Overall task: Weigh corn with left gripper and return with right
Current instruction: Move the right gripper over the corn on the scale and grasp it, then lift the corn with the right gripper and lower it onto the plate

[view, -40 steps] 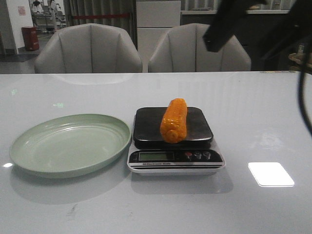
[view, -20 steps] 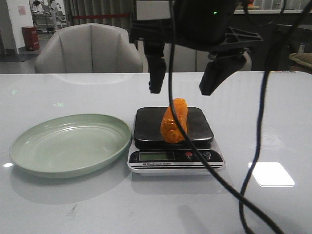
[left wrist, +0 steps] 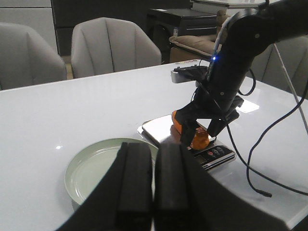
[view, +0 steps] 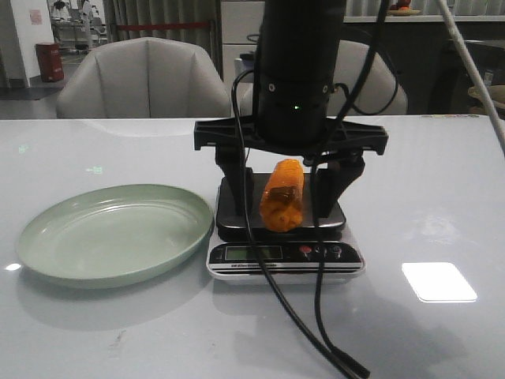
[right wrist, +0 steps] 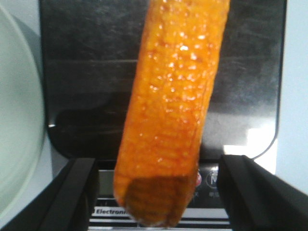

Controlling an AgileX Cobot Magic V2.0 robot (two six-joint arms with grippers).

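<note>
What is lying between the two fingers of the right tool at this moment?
The corn, on the scale. The right wrist view shows one finger on each side of it, with gaps, not touching.

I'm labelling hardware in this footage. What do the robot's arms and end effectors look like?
Both are black. The right end effector has a wide crossbar, two blocky fingers and a cylindrical wrist with a tiny green light; black cables hang from it. Of the left end effector, only two flat matte fingers show.
</note>
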